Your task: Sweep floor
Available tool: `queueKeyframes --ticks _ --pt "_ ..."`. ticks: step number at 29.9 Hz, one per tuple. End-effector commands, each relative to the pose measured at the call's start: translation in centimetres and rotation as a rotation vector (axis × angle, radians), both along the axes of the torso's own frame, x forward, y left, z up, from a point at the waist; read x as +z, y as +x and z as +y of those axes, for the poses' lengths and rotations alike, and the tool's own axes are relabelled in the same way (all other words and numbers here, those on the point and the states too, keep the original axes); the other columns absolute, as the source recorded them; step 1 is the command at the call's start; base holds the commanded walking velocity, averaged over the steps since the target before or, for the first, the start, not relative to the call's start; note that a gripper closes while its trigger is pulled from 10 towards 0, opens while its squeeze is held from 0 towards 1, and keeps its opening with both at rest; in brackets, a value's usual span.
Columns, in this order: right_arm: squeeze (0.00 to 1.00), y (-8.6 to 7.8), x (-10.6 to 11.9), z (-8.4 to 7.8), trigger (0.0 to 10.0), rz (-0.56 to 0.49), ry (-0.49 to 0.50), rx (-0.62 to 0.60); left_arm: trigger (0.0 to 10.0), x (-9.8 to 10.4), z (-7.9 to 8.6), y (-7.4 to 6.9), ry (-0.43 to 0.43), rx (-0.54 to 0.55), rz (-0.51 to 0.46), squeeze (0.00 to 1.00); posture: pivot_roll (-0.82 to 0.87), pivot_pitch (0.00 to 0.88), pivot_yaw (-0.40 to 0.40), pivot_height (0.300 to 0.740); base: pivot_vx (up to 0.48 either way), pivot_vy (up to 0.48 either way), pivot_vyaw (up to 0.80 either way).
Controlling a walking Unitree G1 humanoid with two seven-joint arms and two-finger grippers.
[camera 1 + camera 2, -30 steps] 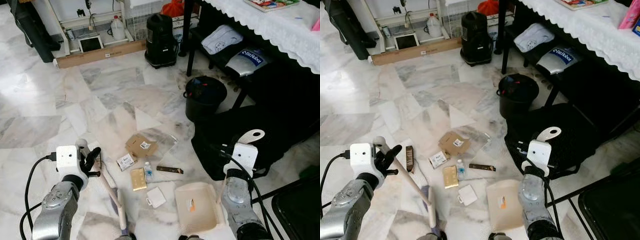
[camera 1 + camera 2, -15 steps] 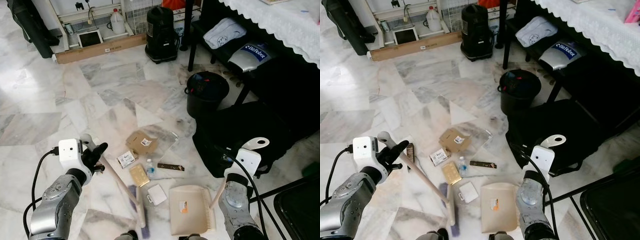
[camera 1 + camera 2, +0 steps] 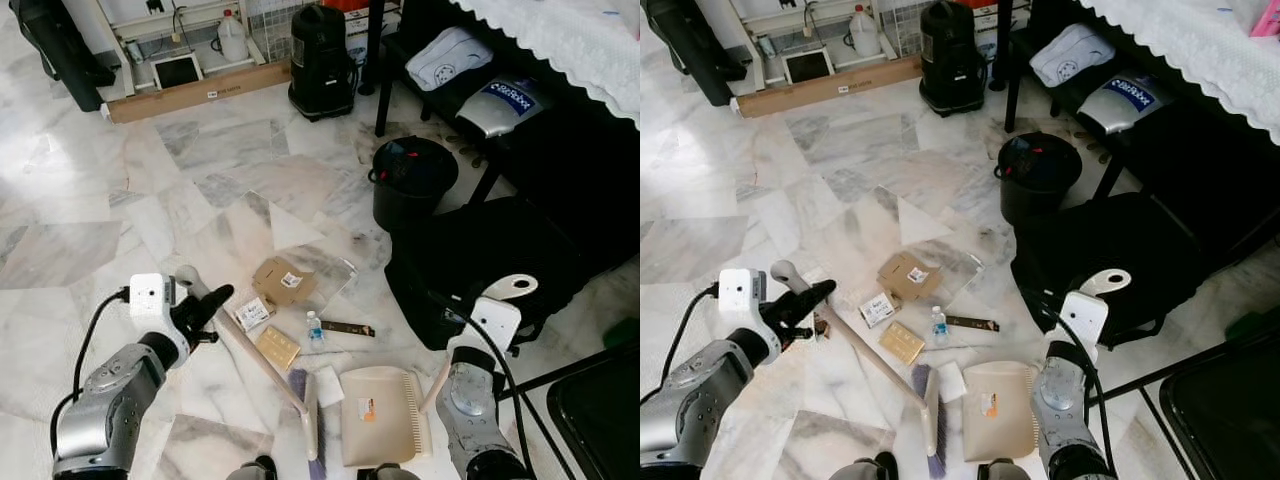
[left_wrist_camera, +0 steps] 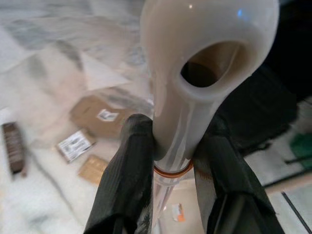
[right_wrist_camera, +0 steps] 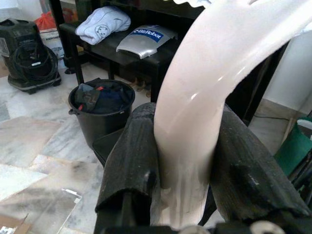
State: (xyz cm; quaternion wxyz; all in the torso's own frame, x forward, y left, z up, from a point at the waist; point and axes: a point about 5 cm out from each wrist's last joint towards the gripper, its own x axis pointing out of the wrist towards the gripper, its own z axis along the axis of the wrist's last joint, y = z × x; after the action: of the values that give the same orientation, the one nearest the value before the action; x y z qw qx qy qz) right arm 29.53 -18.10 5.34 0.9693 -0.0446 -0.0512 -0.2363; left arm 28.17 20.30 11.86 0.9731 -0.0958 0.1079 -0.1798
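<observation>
The broom (image 3: 268, 365) is being held at a slant, with only its brush end on the marble floor (image 3: 90, 190). Its brush end (image 3: 308, 430) is now sitting right beside the near left edge of the dustpan (image 3: 378, 415). A moment ago the brush was farther to the left, so it has been pushed toward the pan. A white card (image 3: 328, 385) that lay apart from the pan is now touching the brush and almost at the pan's edge.

The left tool (image 4: 168, 146) is squeezing the top of the broom handle, with one black finger on each side. The right tool (image 5: 183, 146) is gripping the cream dustpan handle (image 3: 505, 290) the same way and is holding the pan flat on the floor.

More trash is still waiting on the floor behind the brush: a gold packet (image 3: 278, 347), a small bottle (image 3: 316, 328), a dark bar (image 3: 347, 328), a white label packet (image 3: 250, 313) and a brown cardboard piece (image 3: 281, 282). A black bin (image 3: 412, 180) is standing farther off, near a black bag (image 3: 480, 260).

The sweep seems to be working, but only the card is close to going in. Most of the job looks like it is still left.
</observation>
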Motion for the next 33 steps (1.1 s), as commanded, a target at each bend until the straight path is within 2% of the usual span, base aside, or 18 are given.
queueKeyframes --ticks 1,11,15,17,21,25,29,33 --pt "0.00 -0.6 -1.0 0.2 10.0 0.042 0.003 0.001 10.0 -0.5 -0.4 -0.2 -0.033 -0.089 0.047 0.00 0.09 0.243 0.041 0.740 0.000 0.000 0.00" --pt "0.00 -0.5 -1.1 0.6 10.0 0.051 0.018 0.016 10.0 0.2 -0.5 -0.9 -0.067 -0.206 0.036 0.00 0.10 0.234 0.045 0.740 0.000 0.000 0.00" --pt "0.00 -0.3 -1.0 0.8 10.0 0.048 0.025 0.025 10.0 0.5 -0.5 -0.8 -0.072 -0.211 0.021 0.00 0.10 0.230 0.044 0.740 0.000 0.000 0.00" --pt "0.00 -0.2 -0.9 0.8 10.0 0.046 0.027 0.027 10.0 0.5 -0.5 -0.7 -0.076 -0.210 0.018 0.00 0.09 0.225 0.043 0.740 0.000 0.000 0.00" --pt "0.00 0.2 -0.6 0.8 10.0 0.039 0.060 0.045 10.0 1.8 -0.1 0.0 -0.073 -0.153 -0.061 0.00 0.09 0.203 0.035 0.740 0.000 0.000 0.00" --pt "0.00 0.7 -0.3 0.9 10.0 0.030 0.072 0.071 10.0 2.9 -0.5 0.3 -0.103 -0.115 -0.131 0.00 0.09 0.184 0.026 0.740 0.000 0.000 0.00" --pt "0.00 1.0 0.2 0.9 10.0 0.011 0.075 0.084 10.0 3.3 -0.5 0.3 -0.071 -0.094 -0.175 0.00 0.08 0.166 0.015 0.740 0.000 0.000 0.00" --pt "0.00 1.1 0.3 0.8 10.0 0.004 0.083 0.095 10.0 4.1 -0.4 0.3 -0.076 -0.091 -0.208 0.00 0.08 0.143 0.007 0.740 0.000 0.000 0.00"
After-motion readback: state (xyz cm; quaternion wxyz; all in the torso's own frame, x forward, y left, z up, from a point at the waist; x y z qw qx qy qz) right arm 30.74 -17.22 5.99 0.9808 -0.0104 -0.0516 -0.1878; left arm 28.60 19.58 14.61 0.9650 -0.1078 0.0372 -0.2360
